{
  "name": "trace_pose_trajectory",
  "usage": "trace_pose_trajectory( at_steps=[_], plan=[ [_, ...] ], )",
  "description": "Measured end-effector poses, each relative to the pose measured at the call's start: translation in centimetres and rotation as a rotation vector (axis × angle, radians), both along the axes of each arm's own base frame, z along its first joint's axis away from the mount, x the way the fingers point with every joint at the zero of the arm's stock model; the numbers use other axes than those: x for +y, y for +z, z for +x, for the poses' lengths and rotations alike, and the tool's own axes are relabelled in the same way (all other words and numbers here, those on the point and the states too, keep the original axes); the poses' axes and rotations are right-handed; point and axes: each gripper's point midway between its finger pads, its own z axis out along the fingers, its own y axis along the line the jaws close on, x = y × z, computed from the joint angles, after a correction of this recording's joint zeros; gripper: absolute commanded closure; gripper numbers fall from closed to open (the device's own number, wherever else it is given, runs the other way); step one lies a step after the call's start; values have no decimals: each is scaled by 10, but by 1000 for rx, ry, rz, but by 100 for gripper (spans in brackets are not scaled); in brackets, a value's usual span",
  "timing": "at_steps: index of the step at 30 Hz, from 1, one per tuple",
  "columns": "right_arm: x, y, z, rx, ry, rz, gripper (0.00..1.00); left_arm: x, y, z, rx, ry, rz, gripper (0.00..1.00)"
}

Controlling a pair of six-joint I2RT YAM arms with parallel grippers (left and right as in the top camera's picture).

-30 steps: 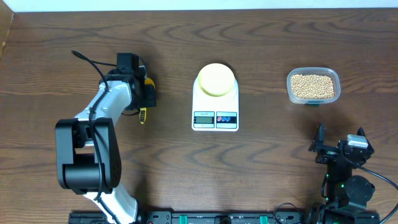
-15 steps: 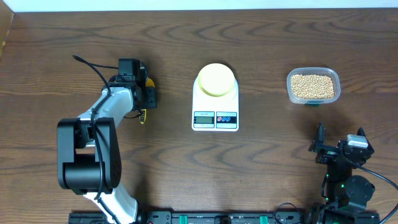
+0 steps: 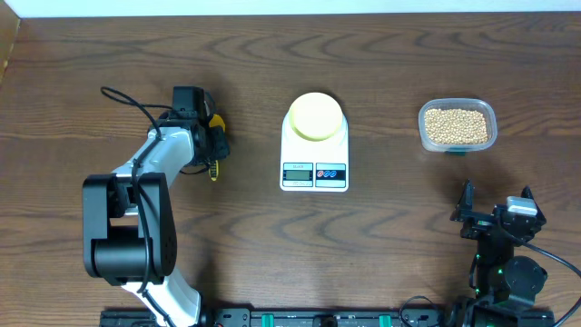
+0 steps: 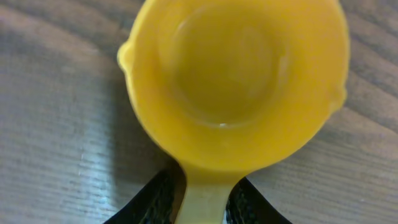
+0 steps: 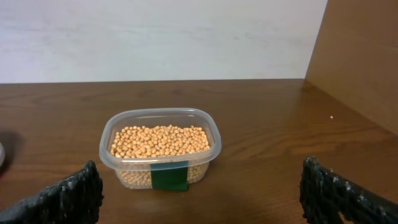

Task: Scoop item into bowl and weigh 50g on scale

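Overhead, the scale [image 3: 314, 156] with the bowl [image 3: 315, 116] on it lies between the two arms. The tub [image 3: 421, 125] of beans [image 3: 457, 126] sits straight ahead of the right gripper [image 5: 202, 190], whose jaws stand wide apart and empty. From the left gripper [image 4: 202, 202] it is far, beyond the scale. The left jaws stand around the scoop [image 4: 236, 81] handle, and its cup points ahead of them.
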Motion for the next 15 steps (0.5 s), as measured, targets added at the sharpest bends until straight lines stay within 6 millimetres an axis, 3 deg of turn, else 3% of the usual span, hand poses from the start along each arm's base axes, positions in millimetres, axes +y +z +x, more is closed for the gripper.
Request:
trace_pose_trajectory(
  at_steps=[2, 4, 6, 8, 9, 13, 15],
  plan=[
    [0, 0, 0, 0, 0, 0, 1, 0, 0, 1, -3, 22, -7, 46],
    [0, 0, 0, 0, 0, 0, 1, -1, 2, 5, -20, 40, -15, 30],
    [0, 0, 0, 0, 0, 0, 1, -1, 3, 9, -35, 47, -19, 17],
    [0, 0, 0, 0, 0, 0, 1, -1, 4, 10, -42, 47, -17, 13],
    [0, 0, 0, 0, 0, 0, 1, -1, 4, 11, -44, 47, -17, 14],
    [0, 0, 0, 0, 0, 0, 1, 0, 4, 10, -41, 39, -11, 57],
    [0, 0, 0, 0, 0, 0, 1, 0, 3, 8, -35, 36, -10, 70]
  ],
)
